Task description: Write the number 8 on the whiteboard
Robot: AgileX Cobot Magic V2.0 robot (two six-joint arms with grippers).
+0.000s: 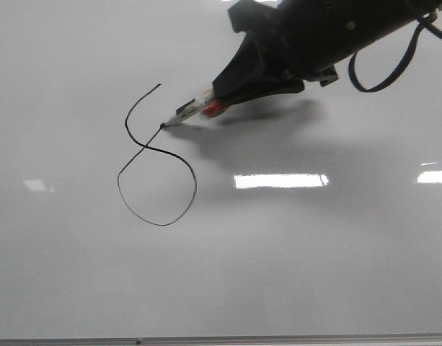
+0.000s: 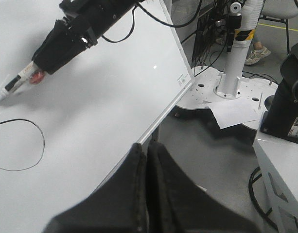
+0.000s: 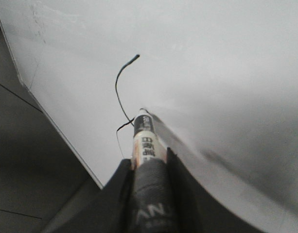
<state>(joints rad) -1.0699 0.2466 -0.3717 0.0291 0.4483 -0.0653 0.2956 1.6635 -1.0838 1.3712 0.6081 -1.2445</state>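
The whiteboard (image 1: 293, 274) fills the front view. On it is a thin black marker line (image 1: 157, 184): a closed round lower loop and an upper curve still open on its right side, part of the number 8. My right gripper (image 1: 224, 90) is shut on a white marker (image 1: 192, 109) whose tip touches the board at the line's end, just right of the crossing. The marker also shows in the right wrist view (image 3: 145, 136) and the left wrist view (image 2: 17, 81). My left gripper (image 2: 148, 150) is shut and empty, off the board's edge.
The board's thin grey frame edge (image 1: 278, 338) runs along the near side. Bright light reflections (image 1: 280, 180) lie on the board. Beside the board, in the left wrist view, stand a white robot base (image 2: 231, 82) and black cables on the floor.
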